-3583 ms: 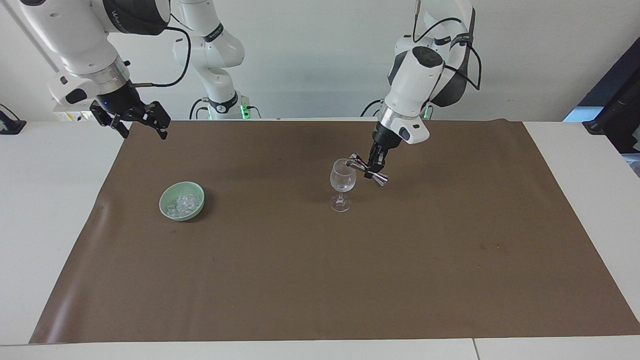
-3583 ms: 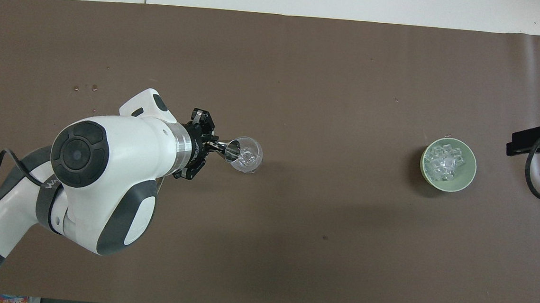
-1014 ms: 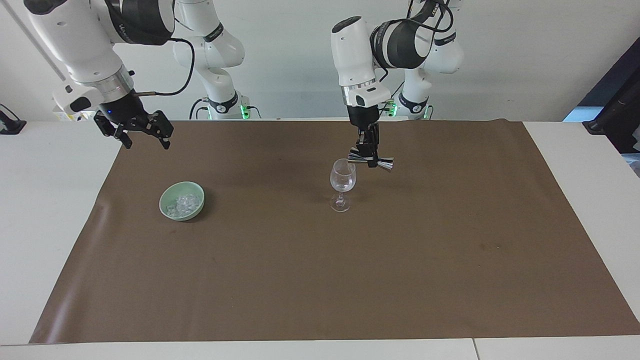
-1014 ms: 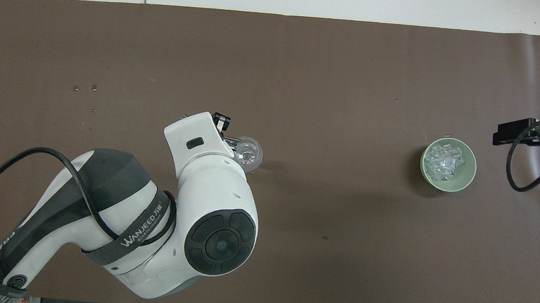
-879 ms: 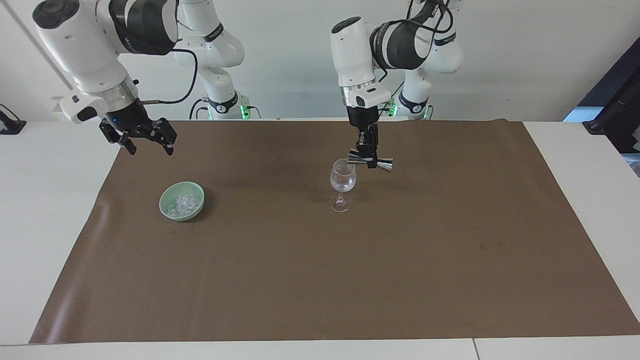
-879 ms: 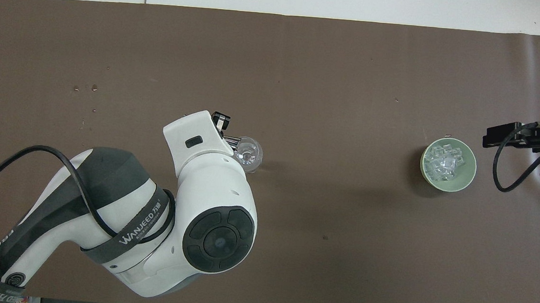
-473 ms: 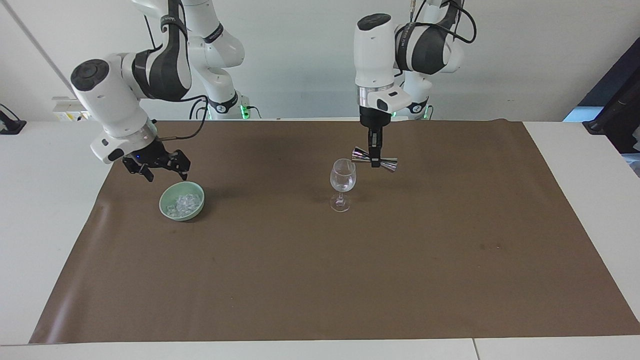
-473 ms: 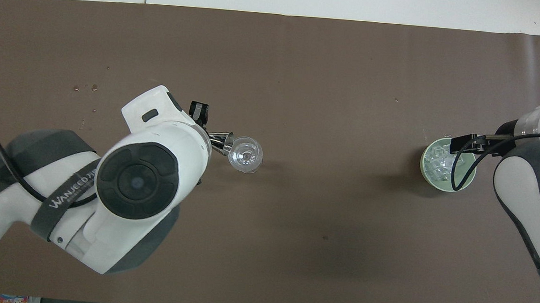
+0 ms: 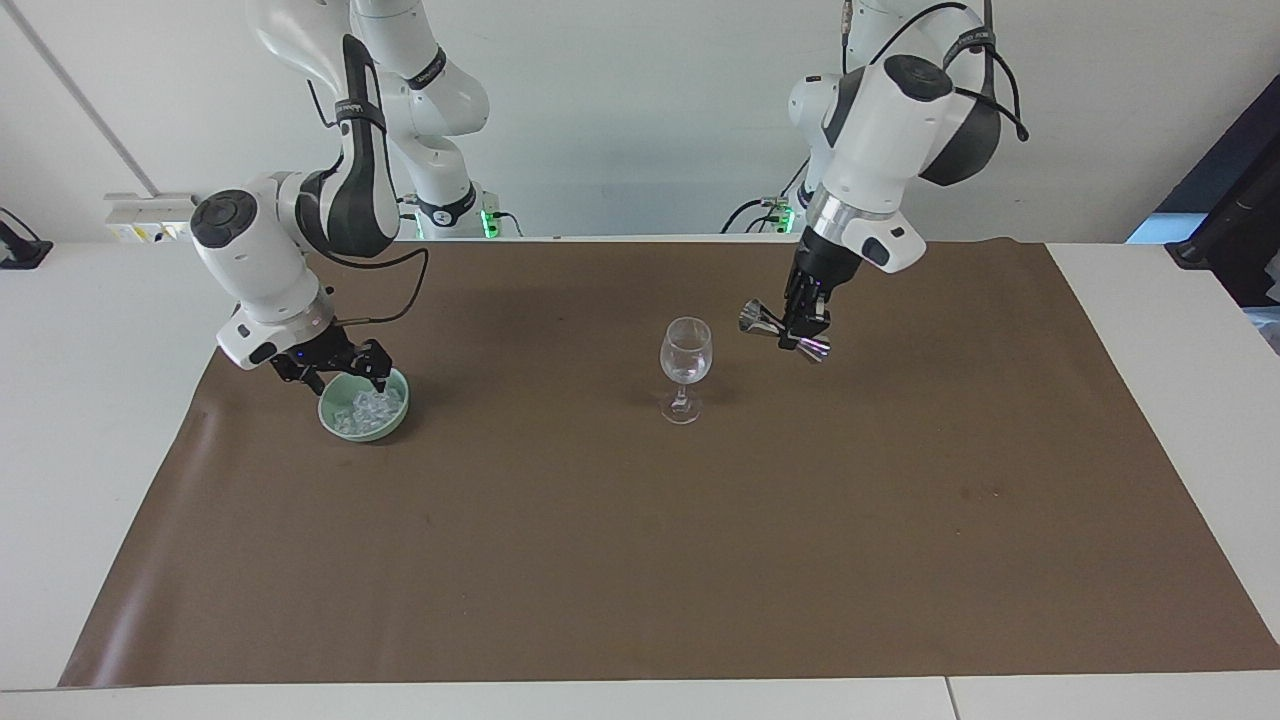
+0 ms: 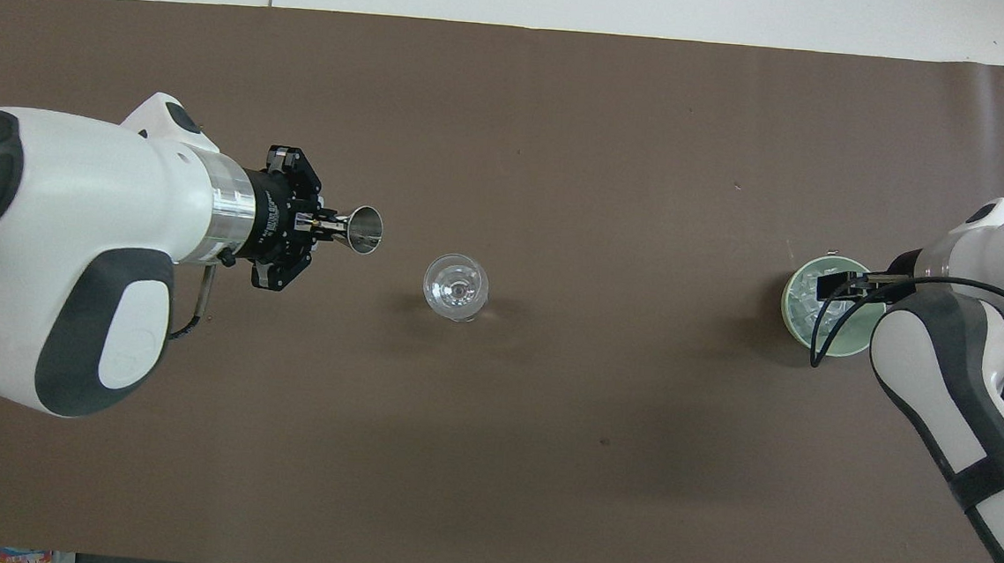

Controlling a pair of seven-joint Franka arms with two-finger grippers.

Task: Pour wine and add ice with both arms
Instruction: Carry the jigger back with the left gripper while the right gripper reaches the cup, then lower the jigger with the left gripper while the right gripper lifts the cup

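Note:
A clear wine glass (image 9: 686, 350) (image 10: 457, 286) stands upright mid-mat with a little clear liquid in it. My left gripper (image 9: 798, 326) (image 10: 325, 227) is shut on a steel jigger (image 9: 762, 320) (image 10: 362, 229), which lies nearly on its side. It hangs over the mat beside the glass, toward the left arm's end and clear of the rim. The ice (image 9: 366, 405) (image 10: 812, 296) lies in a pale green bowl (image 9: 364, 428) (image 10: 851, 346). My right gripper (image 9: 345, 384) (image 10: 844, 286) is low over the bowl with its fingers spread open above the ice.
A brown mat (image 9: 640, 550) (image 10: 566, 127) covers most of the white table (image 9: 90, 420). A few small drops (image 10: 174, 162) mark the mat toward the left arm's end.
My left gripper has swung the jigger away from the glass's rim toward the left arm's end. My right gripper has come down from above the mat's edge onto the bowl of ice.

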